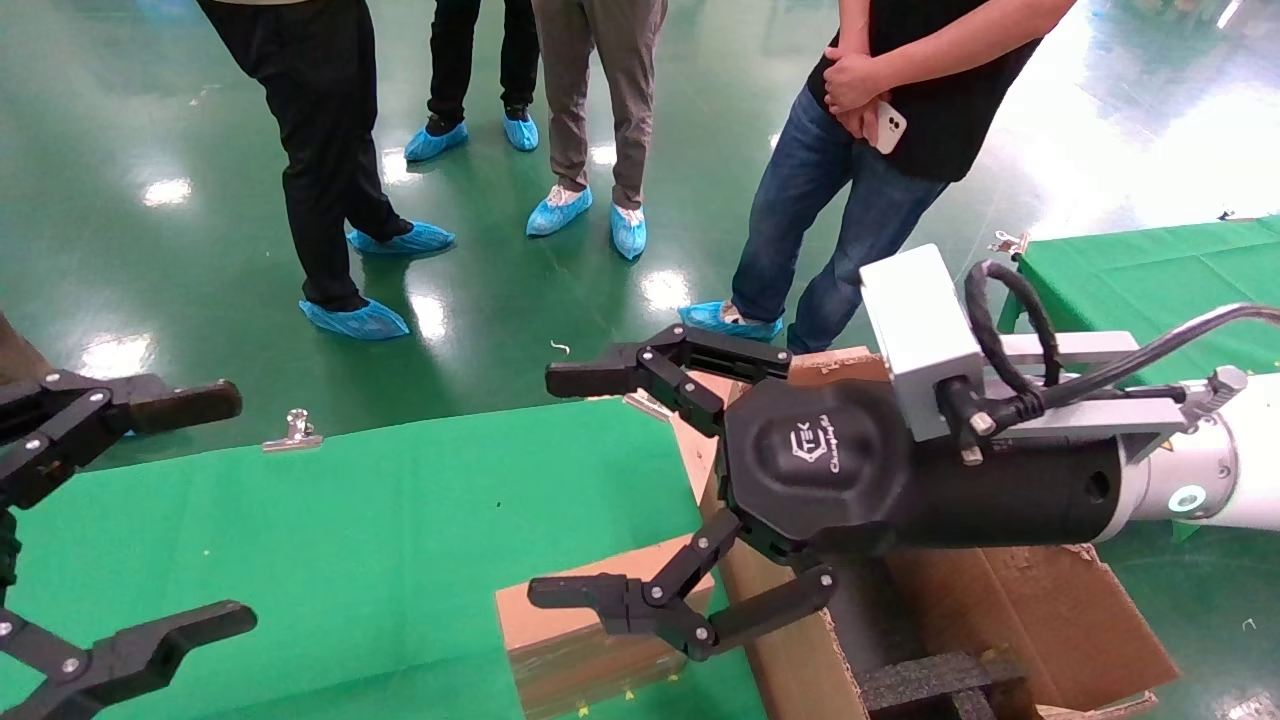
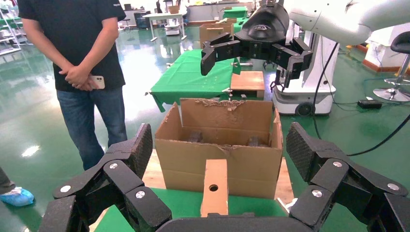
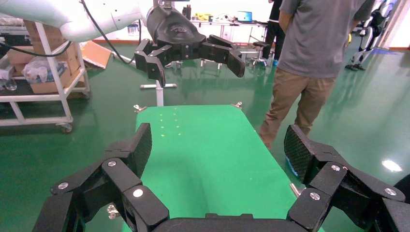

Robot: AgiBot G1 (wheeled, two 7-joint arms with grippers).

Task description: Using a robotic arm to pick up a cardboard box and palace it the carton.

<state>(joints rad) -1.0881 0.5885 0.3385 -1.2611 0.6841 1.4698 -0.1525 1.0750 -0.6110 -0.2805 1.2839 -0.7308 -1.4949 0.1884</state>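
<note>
The small brown cardboard box (image 1: 570, 645) stands on the green table (image 1: 350, 520) against the carton's near wall; its round finger hole faces the left wrist view (image 2: 214, 186). The large carton (image 1: 1050, 615) with torn flaps and black foam inserts (image 1: 930, 680) stands at the table's right end, also in the left wrist view (image 2: 241, 162). My right gripper (image 1: 560, 485), on the white arm, hovers open and empty above the small box; it shows from its own wrist (image 3: 217, 150). My left gripper (image 1: 228, 510) is open and empty at the left edge, facing the box (image 2: 220, 150).
Several people in blue shoe covers stand on the green floor beyond the table, one close behind the carton (image 1: 850, 200). A metal clip (image 1: 292, 430) holds the cloth at the far edge. A second green table (image 1: 1150, 270) stands at the right.
</note>
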